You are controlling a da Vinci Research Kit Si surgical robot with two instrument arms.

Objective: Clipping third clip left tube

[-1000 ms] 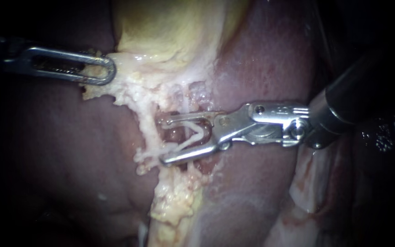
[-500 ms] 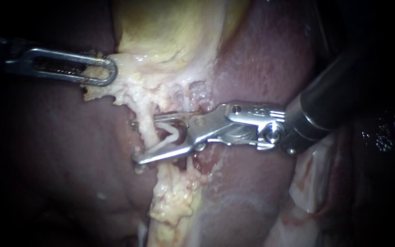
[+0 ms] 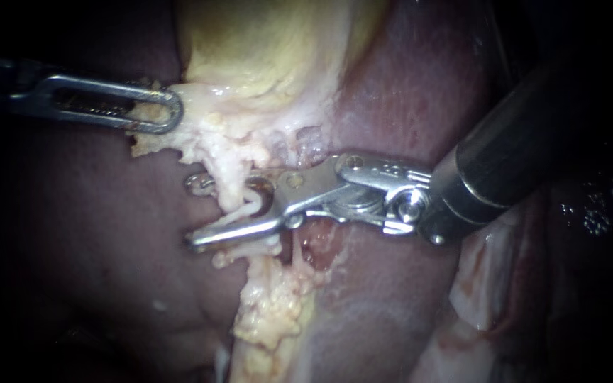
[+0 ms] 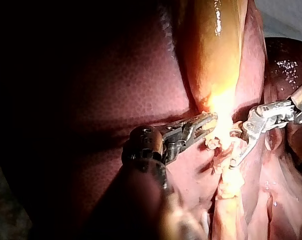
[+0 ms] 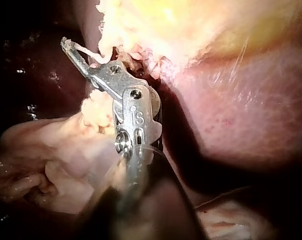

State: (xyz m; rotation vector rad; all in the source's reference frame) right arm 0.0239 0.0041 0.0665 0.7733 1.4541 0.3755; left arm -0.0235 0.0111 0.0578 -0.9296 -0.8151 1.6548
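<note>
My left instrument (image 3: pixel 168 110) comes in from the left, and its slotted jaws are shut on the pale tissue at the gallbladder's (image 3: pixel 271 50) lower edge. From there the left tube (image 3: pixel 227 174), a pale strand, runs down. My right instrument (image 3: pixel 194 211) reaches in from the right with its jaws open, one on each side of this tube. A white clip (image 3: pixel 253 206) sits between the jaws against the tube. In the left wrist view my left instrument (image 4: pixel 206 122) holds the bright pale tissue, with my right instrument (image 4: pixel 232 149) just ahead of it.
Dark red liver (image 3: pixel 94 234) lies on both sides of the tube. A lumpy yellow strip of fat (image 3: pixel 271 312) runs down below the jaws. Pale folded tissue (image 3: pixel 484 284) lies under the right instrument's shaft.
My right instrument has slid to the left, so its open jaws now reach past the tube and the clip lies against it. The left instrument has held still.
</note>
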